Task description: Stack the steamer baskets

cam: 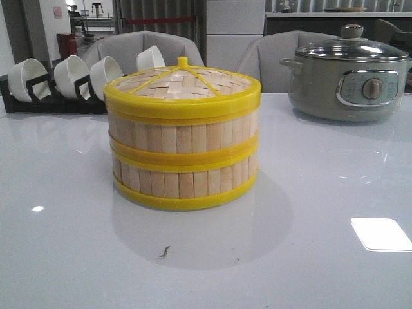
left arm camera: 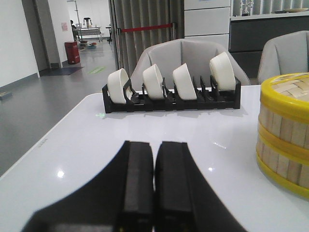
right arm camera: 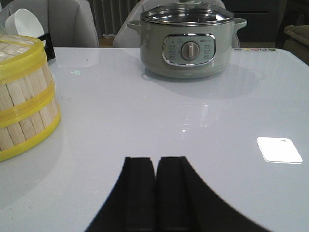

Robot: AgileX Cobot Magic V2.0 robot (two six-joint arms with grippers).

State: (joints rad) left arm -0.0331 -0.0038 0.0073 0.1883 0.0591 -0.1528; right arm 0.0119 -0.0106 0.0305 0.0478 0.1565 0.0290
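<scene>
Steamer baskets [cam: 183, 154]: two, stacked, one woven lid [cam: 182, 84] on top; ahead, between both claws.
Left gripper [left arm camera: 154, 186]: closed, empty.
Right gripper [right arm camera: 155, 188]: closed, empty.
Bowls [left arm camera: 169, 82]: four, racked.
Electric pot [right arm camera: 188, 43]: one.

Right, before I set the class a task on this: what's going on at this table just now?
Nothing is being handled at the moment. The two steamer baskets already sit stacked one on the other in the middle of the white table, with the woven lid on top. The left tool and right tool are both shut, empty, and apart from the stack. A bowl rack and an electric pot stand behind.
</scene>
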